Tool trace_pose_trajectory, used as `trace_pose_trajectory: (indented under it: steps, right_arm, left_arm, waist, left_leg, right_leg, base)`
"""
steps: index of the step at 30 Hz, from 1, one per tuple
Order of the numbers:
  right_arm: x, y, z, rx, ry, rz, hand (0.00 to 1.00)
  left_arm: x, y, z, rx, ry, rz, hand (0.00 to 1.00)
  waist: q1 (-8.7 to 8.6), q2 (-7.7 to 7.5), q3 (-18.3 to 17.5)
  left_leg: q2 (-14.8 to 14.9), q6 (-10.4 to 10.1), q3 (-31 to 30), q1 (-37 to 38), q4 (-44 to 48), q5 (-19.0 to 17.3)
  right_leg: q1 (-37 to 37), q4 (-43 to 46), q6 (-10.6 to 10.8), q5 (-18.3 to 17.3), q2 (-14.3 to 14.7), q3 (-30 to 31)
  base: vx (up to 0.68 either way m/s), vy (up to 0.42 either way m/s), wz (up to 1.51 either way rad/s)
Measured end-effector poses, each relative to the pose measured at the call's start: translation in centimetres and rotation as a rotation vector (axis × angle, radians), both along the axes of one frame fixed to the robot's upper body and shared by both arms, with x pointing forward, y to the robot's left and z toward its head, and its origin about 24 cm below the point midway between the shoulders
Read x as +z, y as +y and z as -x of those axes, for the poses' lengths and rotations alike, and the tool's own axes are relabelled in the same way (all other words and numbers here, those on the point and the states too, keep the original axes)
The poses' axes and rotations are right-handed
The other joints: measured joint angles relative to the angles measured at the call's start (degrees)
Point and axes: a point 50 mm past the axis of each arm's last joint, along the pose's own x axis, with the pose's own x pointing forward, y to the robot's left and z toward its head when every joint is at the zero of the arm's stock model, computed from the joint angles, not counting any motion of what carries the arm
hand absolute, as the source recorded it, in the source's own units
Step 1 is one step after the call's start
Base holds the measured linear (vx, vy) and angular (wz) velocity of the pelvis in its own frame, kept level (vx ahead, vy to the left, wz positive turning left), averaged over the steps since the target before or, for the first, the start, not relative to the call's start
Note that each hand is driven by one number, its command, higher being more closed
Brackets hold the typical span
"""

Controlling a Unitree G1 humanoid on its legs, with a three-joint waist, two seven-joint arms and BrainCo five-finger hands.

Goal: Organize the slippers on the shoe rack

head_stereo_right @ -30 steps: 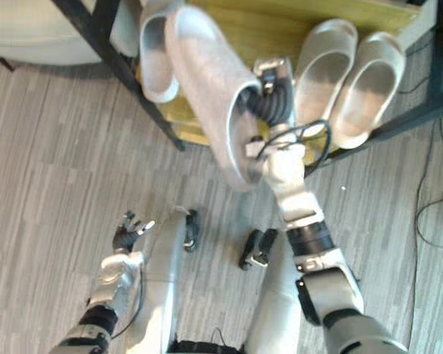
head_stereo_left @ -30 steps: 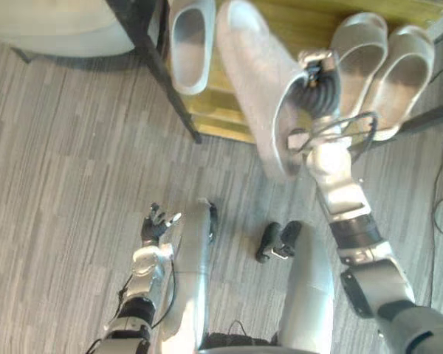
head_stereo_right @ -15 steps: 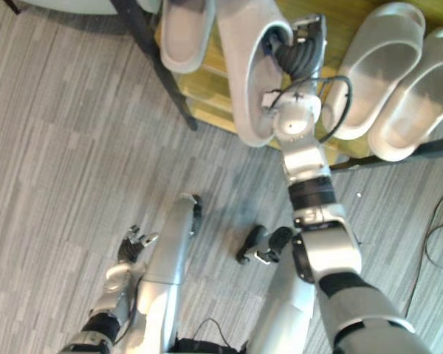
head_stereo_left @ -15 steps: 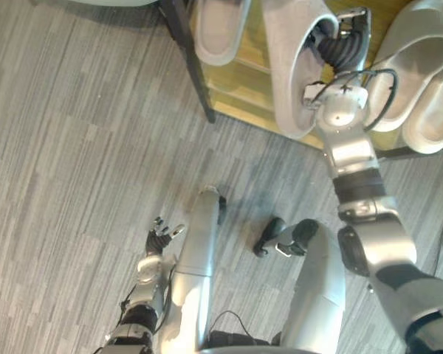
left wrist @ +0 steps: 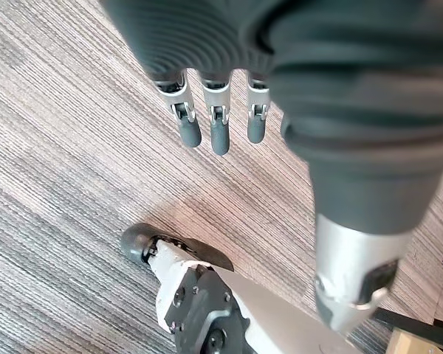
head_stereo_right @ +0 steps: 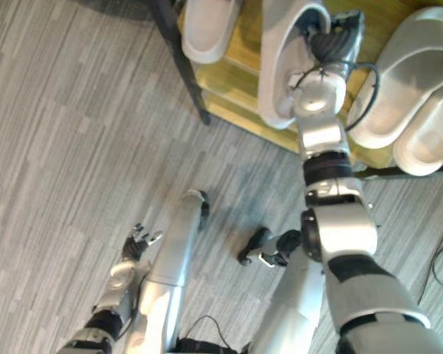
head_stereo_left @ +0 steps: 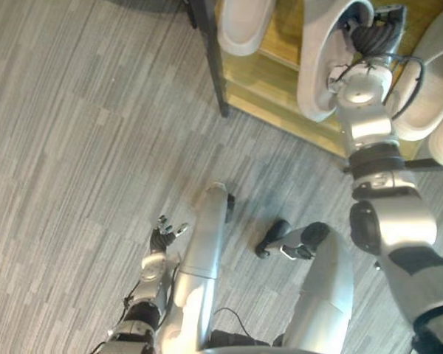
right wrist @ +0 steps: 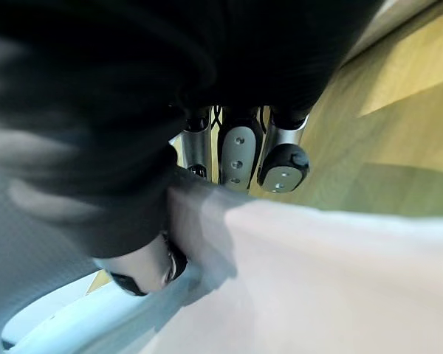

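Fingers [right wrist: 236, 155] of right hand [head_stereo_left: 371, 37] clamped on pale grey slipper [head_stereo_left: 319, 70] over shoe rack [head_stereo_left: 277, 92] — left hand [head_stereo_left: 162, 237] fingers relaxed apart

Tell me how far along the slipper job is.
Done: a single slipper and a pair sit on the rack. In hand: the right hand grips a fourth slipper over the rack. Left: set it beside the single slipper, release.

Floor [head_stereo_left: 81, 133]: grey plank-look, thin light/dark streaks, strips running diag. across view.
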Motion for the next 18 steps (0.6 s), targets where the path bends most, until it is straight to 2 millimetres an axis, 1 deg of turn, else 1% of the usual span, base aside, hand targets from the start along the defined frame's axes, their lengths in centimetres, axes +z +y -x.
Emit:
trace_pose_trajectory:
  steps: [3,8,9,13,15,18]
  right_arm:
    - [0.3,-0.5,0.2,-0.032,-0.017,-0.027,0.00]
    - [1.3,-0.9,0.5,-0.051,-0.045,-0.053,0.00]
    - [1.4,-1.1,0.5,-0.052,-0.049,-0.064,0.00]
    - [1.4,-1.3,0.6,-0.039,-0.069,-0.132,0.00]
    - [1.6,-1.7,0.8,-0.034,-0.090,-0.184,0.00]
    - [1.6,-2.0,0.9,-0.036,-0.105,-0.218,0.00]
  left_arm:
    - [0.0,0.0,0.0,0.002,0.000,0.004,0.00]
    - [0.0,-0.1,0.0,0.001,0.002,0.004,0.00]
    - [0.0,-0.1,-0.1,0.001,0.001,0.005,0.00]
    - [0.0,-0.2,-0.1,0.001,0.000,0.006,0.00]
    - [0.0,-0.2,-0.1,0.001,0.000,0.006,0.00]
    - [-0.1,-0.1,0.0,0.002,0.005,0.006,0.00]
  waist:
    - [0.03,0.08,-0.06]
    - [0.13,0.12,-0.09]
    - [0.21,0.12,-0.09]
    - [0.36,0.12,-0.36]
    - [0.43,0.13,-0.37]
    - [0.41,0.32,-0.49]
  left_leg:
    - [-0.18,-0.13,0.07,0.03,-0.33,0.18]
    - [-0.22,0.00,0.12,0.13,-1.07,0.29]
    - [-0.25,0.12,0.19,0.21,-1.51,0.47]
    - [-0.22,-0.59,0.10,0.30,-2.27,1.08]
    - [-0.14,-0.67,0.03,0.33,-2.43,1.18]
    - [0.01,-0.67,0.06,0.37,-2.46,1.18]
  right_leg:
    - [0.00,-0.07,-0.20,0.03,-0.23,-0.07]
    - [-0.01,-0.40,-0.28,-0.02,-0.32,-0.19]
    - [-0.01,-0.61,-0.32,0.00,-0.36,-0.23]
    - [-0.01,-0.99,-0.40,0.04,-0.37,-0.53]
    - [0.01,-1.12,-0.40,0.04,-0.30,-0.66]
    - [0.02,-1.18,-0.40,0.04,-0.23,-0.68]
  base:
    - [0.00,0.007,0.04]
    - [-0.01,0.004,0.02]
    - [-0.02,0.003,0.06]
    - [-0.01,0.000,0.02]
    - [0.00,0.000,0.00]
    - [-0.02,0.021,-0.01]
